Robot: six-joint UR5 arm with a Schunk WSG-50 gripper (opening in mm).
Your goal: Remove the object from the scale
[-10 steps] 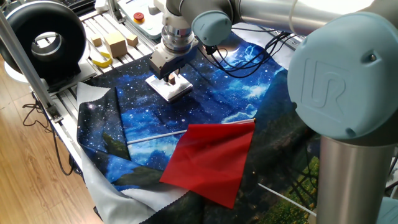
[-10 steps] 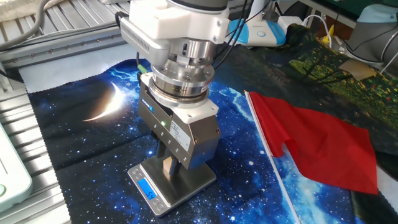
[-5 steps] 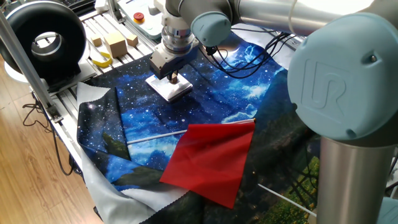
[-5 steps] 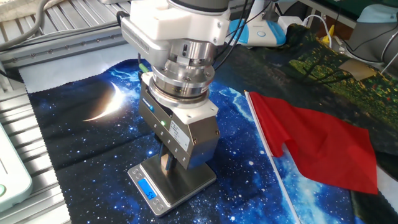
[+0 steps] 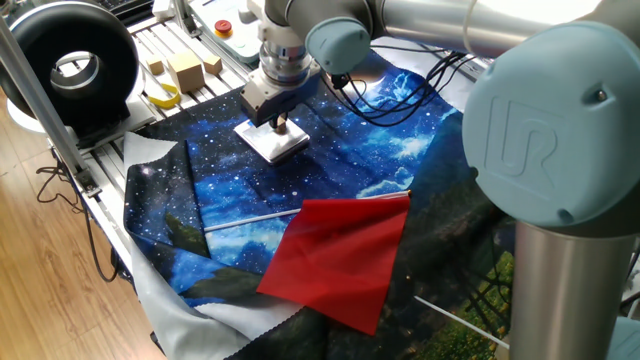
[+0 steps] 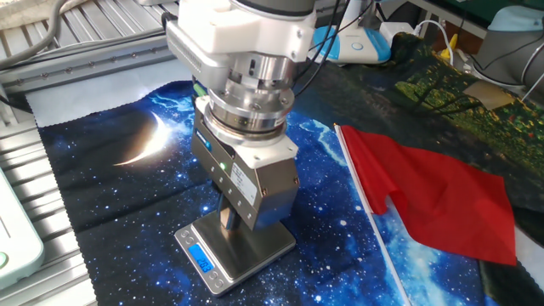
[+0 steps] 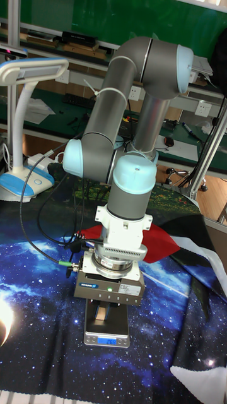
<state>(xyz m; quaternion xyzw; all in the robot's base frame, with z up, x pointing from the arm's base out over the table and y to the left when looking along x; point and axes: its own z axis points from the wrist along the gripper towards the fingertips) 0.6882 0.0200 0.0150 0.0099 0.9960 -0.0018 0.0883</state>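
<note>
The scale (image 6: 255,248) is a flat silver square slab with a blue display strip (image 6: 202,257), lying on the starry blue cloth; it also shows in the first fixed view (image 5: 272,143) and the tall view (image 7: 107,332). My gripper (image 6: 228,223) points straight down over its middle, fingers closed on the object (image 6: 227,220), a tiny tan wooden cube (image 7: 101,312). The cube sits at or just above the slab's top; contact cannot be told. In the first fixed view my gripper (image 5: 279,124) largely hides the cube.
A red cloth (image 5: 340,262) on a thin white rod (image 5: 250,219) lies near the scale, right of it in the other fixed view (image 6: 433,195). Pale wooden blocks (image 5: 185,71) and a black ring-shaped device (image 5: 75,62) stand beyond the cloth. A white-and-blue device (image 6: 357,42) with cables sits behind.
My gripper has crept slightly sideways over the scale, carrying the cube between its fingers. Nothing else has moved.
</note>
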